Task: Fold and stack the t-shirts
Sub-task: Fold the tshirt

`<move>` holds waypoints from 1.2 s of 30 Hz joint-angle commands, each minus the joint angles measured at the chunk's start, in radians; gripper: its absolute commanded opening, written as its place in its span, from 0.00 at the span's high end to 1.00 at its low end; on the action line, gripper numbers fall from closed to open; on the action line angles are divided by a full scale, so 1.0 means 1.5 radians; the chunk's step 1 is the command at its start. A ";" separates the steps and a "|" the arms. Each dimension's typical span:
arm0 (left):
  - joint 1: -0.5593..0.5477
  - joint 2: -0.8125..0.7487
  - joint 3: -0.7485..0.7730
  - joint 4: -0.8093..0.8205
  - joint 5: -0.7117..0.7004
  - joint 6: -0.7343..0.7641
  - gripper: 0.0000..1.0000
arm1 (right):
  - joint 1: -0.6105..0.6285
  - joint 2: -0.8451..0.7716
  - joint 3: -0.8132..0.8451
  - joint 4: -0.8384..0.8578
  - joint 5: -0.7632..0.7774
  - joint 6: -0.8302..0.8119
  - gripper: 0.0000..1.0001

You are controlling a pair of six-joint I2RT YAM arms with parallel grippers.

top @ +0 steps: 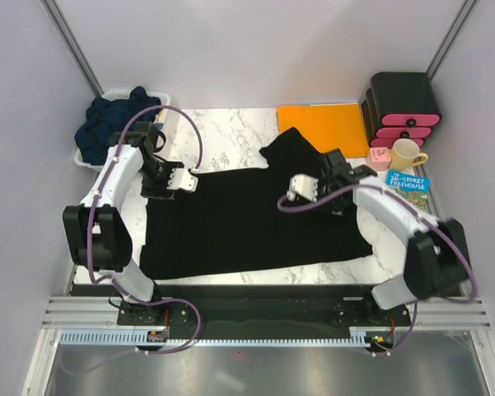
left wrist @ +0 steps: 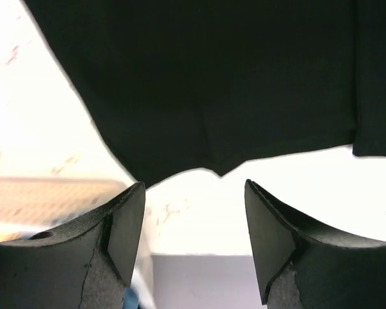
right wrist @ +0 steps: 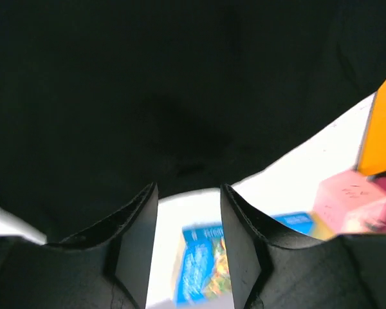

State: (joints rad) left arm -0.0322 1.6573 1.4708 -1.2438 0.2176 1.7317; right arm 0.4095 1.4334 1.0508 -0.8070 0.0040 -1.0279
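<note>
1. Table (top: pixel 231 124): white marble top. It carries every item below.

2. Black shirt (top: pixel 247 223): lies spread flat across the middle of the table. One sleeve projects from its far right corner. All positions below are referenced to this shirt.

3. Bin (top: pixel 84 159): white, beyond the shirt's far left corner. It holds the navy shirts (top: pixel 115 120), bunched in a heap.

4. Drawer unit (top: pixel 404 103): black with pink fronts, well beyond the shirt's far right corner.

5. Orange sheet (top: pixel 322 124): flat, just beyond the projecting sleeve.

6. Book (top: pixel 407 188): blue cover, flat, to the right of the shirt.

7. Mug (top: pixel 406 154): yellow, upright, right of the shirt and farther back than the book.

8. Pink block (top: pixel 379 157): beside the mug, on the side nearer the shirt.

9. Left claw (left wrist: pixel 194 193): at the shirt's far left edge. Jaws stand wide apart with nothing between them; the hem lies just past the tips.

10. Right claw (right wrist: pixel 188 190): at the shirt's far right edge, near the sleeve. Jaws are parted, somewhat narrower than the left, and grip nothing.
</note>
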 commanded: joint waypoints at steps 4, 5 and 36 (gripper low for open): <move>-0.030 0.011 -0.105 0.072 0.020 -0.048 0.30 | -0.154 0.242 0.257 0.077 -0.135 0.267 0.49; -0.034 0.010 -0.111 0.081 0.021 -0.054 0.30 | -0.162 0.272 0.278 0.057 -0.181 0.271 0.49; -0.091 0.019 -0.104 0.099 -0.003 -0.073 0.30 | -0.270 0.467 0.381 -0.436 -0.508 0.052 0.48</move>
State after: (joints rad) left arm -0.1520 1.6806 1.2816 -1.0920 0.2276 1.6226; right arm 0.0059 2.1189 1.6047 -1.3357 -0.6357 -0.8963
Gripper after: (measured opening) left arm 0.702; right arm 0.523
